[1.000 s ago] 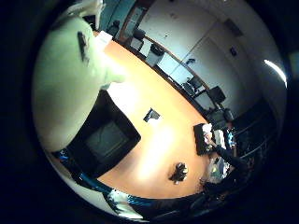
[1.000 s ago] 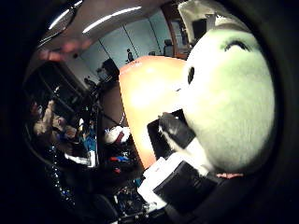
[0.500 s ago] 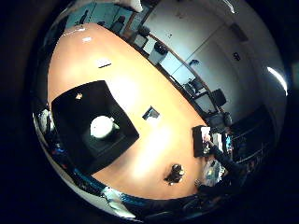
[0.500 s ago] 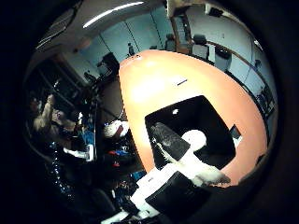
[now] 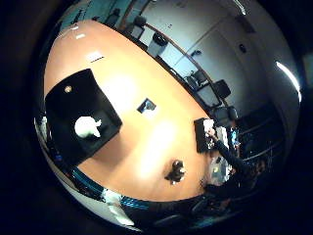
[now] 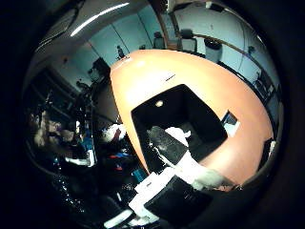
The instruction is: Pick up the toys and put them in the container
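Note:
A pale green plush toy (image 5: 88, 125) lies inside the black container (image 5: 68, 106) on the orange table, in the right little finger side palm view. In the right thumb side palm view the toy (image 6: 178, 134) sits in the container (image 6: 195, 107), partly behind one finger (image 6: 166, 145) of my right hand (image 6: 179, 174). The hand is well above the container, its finger relaxed and holding nothing. A small dark toy (image 5: 177, 172) lies on the table, away from the container. A small pale round thing (image 5: 68, 88) lies in the container's corner.
A small dark square object (image 5: 147, 105) lies on the orange table (image 5: 147, 137) past the container. A black item (image 5: 205, 133) sits at the table's edge. Office chairs (image 5: 156, 41) line the far side. Cluttered equipment (image 6: 91, 143) stands beside the table.
One second ago the plush toy filled the views, close to the palm. It has left the hand and now lies in the container. The views have pulled back and shifted.

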Robot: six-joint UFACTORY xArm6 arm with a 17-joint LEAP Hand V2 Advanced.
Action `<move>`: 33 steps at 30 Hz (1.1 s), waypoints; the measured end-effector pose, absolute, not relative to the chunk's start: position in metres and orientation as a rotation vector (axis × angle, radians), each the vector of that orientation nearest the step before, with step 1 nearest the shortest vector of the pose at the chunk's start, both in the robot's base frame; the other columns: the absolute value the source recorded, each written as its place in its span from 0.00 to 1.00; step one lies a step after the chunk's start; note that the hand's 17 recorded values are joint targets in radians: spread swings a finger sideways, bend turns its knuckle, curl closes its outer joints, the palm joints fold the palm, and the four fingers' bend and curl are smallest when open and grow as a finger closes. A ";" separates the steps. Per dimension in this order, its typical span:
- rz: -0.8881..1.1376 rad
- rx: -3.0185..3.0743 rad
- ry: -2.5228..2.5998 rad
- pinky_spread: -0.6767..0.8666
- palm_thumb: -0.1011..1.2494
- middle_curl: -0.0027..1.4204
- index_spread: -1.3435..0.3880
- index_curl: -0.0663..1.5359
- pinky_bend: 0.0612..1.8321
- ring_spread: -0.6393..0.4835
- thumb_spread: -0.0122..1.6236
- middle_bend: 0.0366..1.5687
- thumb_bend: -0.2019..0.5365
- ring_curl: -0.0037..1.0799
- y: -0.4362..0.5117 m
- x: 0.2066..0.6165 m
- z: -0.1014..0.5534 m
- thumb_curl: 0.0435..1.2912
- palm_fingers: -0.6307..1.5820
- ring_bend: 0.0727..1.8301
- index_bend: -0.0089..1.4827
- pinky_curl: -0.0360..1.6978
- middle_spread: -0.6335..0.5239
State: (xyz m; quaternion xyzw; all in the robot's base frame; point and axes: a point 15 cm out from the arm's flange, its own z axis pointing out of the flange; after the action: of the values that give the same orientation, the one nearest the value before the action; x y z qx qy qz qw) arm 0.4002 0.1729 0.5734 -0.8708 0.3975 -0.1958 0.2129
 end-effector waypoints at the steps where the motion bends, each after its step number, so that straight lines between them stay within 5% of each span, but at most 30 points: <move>1: -0.554 -2.417 1.121 0.80 0.42 0.23 0.50 0.24 0.25 0.72 0.67 0.11 0.24 0.19 0.162 0.403 0.572 0.19 0.43 0.22 0.12 0.25 0.50; 16: -0.613 -2.288 1.656 0.78 0.33 0.24 0.52 0.22 0.23 0.74 0.65 0.12 0.23 0.17 -0.052 0.429 0.535 0.17 0.41 0.18 0.12 0.20 0.52; 33: -0.191 -2.083 2.280 0.77 0.30 0.23 0.61 0.20 0.28 0.77 0.64 0.11 0.24 0.20 -0.301 0.417 0.324 0.17 0.36 0.19 0.11 0.19 0.67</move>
State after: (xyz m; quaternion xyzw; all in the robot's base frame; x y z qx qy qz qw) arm 0.4171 -0.3006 0.3244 -0.6730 0.7367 -0.0616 0.0238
